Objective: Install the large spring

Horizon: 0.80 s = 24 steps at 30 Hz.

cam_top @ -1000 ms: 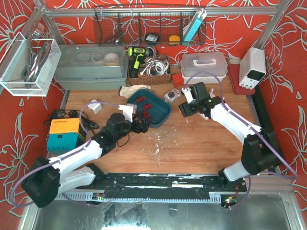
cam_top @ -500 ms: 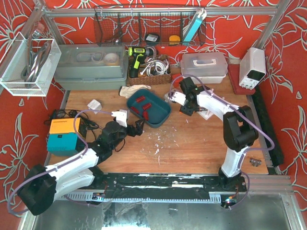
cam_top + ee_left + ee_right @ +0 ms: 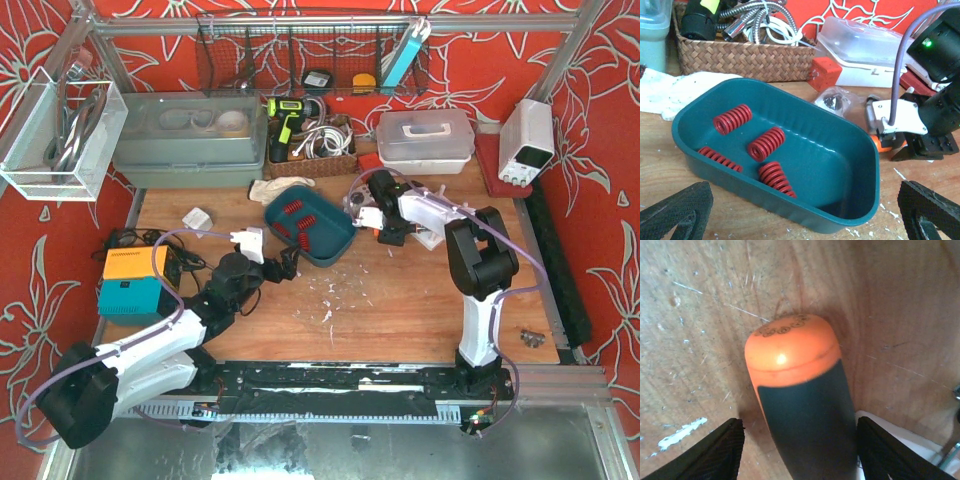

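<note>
Several red springs [image 3: 766,143] lie in a teal tray [image 3: 850,165]; three are thick coils and one [image 3: 720,158] is thinner and longer. My left gripper [image 3: 802,215] stands wide open just in front of the tray's near wall, holding nothing; from above it [image 3: 283,262] sits left of the tray [image 3: 335,240]. My right gripper [image 3: 385,228] is down at the table right of the tray. Its jaws straddle an orange-and-black tool handle [image 3: 790,355]. The right finger [image 3: 890,450] is against the handle, and a gap shows at the left finger [image 3: 715,450].
Behind the tray are a wicker basket [image 3: 310,150] of tools, a red block [image 3: 826,73], a small plastic bag [image 3: 836,100] and a clear lidded box [image 3: 425,135]. A white cloth [image 3: 275,188] lies back left. An orange-and-teal device [image 3: 135,283] sits at the left edge.
My right arm swung in toward the tray and came down over the tool handle, its jaws narrowing. My left arm drew back slightly toward the near left.
</note>
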Each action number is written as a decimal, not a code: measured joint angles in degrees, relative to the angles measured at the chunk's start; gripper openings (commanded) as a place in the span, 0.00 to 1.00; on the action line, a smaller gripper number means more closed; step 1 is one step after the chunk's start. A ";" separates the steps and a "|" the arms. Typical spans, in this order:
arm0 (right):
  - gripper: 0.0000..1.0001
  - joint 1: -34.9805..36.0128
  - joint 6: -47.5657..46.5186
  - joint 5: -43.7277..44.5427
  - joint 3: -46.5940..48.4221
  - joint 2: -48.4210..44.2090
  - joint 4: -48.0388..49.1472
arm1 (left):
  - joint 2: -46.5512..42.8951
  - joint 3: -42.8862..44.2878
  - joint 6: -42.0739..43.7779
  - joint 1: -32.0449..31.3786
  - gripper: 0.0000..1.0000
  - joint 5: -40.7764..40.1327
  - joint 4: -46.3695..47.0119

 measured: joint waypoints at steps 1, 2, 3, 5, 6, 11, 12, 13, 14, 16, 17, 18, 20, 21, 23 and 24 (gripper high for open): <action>0.63 0.02 -0.37 0.44 0.00 0.57 0.07 | 0.00 0.00 0.00 0.00 1.00 -0.07 0.15; 0.62 0.00 -0.74 0.61 0.00 1.07 0.17 | 0.00 0.00 0.00 0.00 1.00 -0.11 0.26; 0.61 0.00 -1.03 0.83 0.00 1.55 0.52 | 0.00 0.00 0.00 0.00 1.00 -0.13 0.35; 0.59 0.00 -1.70 1.53 0.15 1.70 1.33 | 0.00 0.00 0.00 0.00 1.00 -0.15 0.42; 0.58 0.00 -2.03 1.86 0.17 1.90 1.62 | 0.00 -0.02 -0.02 0.00 1.00 -0.15 0.44; 0.48 0.00 -3.45 3.45 1.27 2.89 1.81 | 0.11 -0.63 -0.07 0.00 1.00 -0.57 1.20; 0.46 0.00 -3.76 3.63 1.36 2.99 1.90 | 0.24 -0.72 -0.07 0.00 1.00 -0.55 1.22; 0.45 0.00 -3.96 3.87 1.42 3.10 1.90 | 0.39 -0.74 -0.07 0.00 1.00 -0.55 1.27; 0.41 0.00 -4.15 4.04 1.51 3.19 1.81 | 0.57 -0.74 -0.07 0.00 1.00 -0.55 1.31; 0.33 0.00 -4.72 4.17 1.62 3.23 1.68 | 0.81 -0.74 -0.09 0.00 1.00 -0.57 1.60; 0.30 0.00 -4.81 4.28 1.68 3.23 1.53 | 0.90 -0.74 -0.09 0.00 1.00 -0.59 1.75; 0.28 0.00 -4.85 4.37 1.70 3.23 1.46 | 0.98 -0.74 -0.11 0.00 1.00 -0.66 1.90; 0.24 0.00 -5.01 4.52 1.77 3.23 1.20 | 1.01 -0.81 -0.22 0.00 1.00 -0.98 2.12; 0.22 0.00 -5.03 4.66 1.90 3.23 0.94 | 0.98 -0.85 -0.24 0.00 1.00 -1.16 2.25; 0.18 0.02 -5.05 5.03 2.10 3.23 0.48 | 0.96 -1.09 -0.26 0.00 1.00 -1.42 2.60; 0.16 0.02 -5.05 5.18 2.23 3.23 0.17 | 0.90 -1.31 -0.26 0.00 1.00 -1.60 2.80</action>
